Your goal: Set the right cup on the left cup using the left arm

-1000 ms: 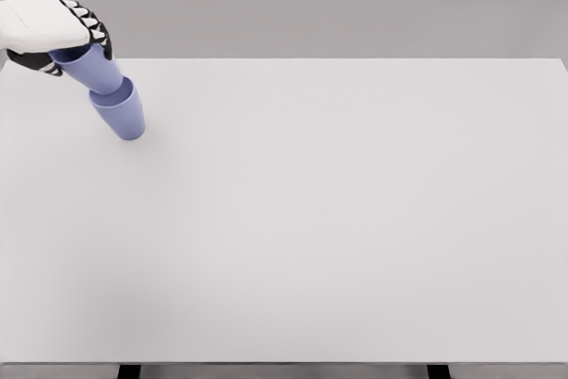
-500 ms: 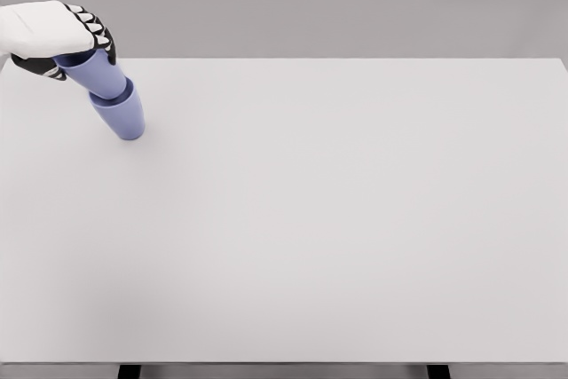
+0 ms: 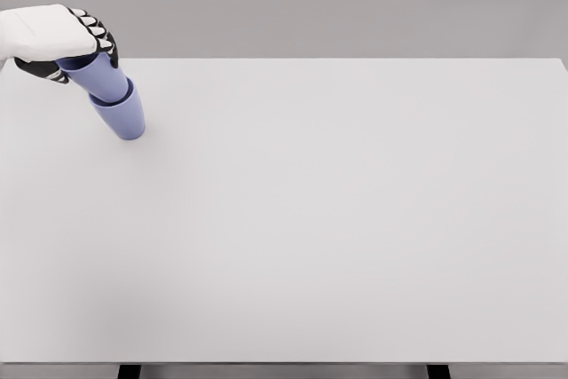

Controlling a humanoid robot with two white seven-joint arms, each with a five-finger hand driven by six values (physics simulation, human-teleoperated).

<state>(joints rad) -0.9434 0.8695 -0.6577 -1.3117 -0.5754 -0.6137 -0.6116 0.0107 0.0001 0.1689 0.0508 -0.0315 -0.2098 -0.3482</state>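
Near the table's [image 3: 355, 219] far-left edge, our left hand [image 3: 53, 35] grips a cup [image 3: 96, 77] nested, tilted, in another cup [image 3: 122, 117].

Up in the far left corner of the table [image 3: 337, 219], the left hand [image 3: 55, 35] sits over the upper cup [image 3: 96, 75], fingers wrapped round its top end. That cup slants down and to the right from the hand, its lower end nested in the lower cup [image 3: 122, 116]. The lower cup stands on the table, just below and right of the hand, leaning with it. Everything else of the table stretches right of the hand and toward the camera.
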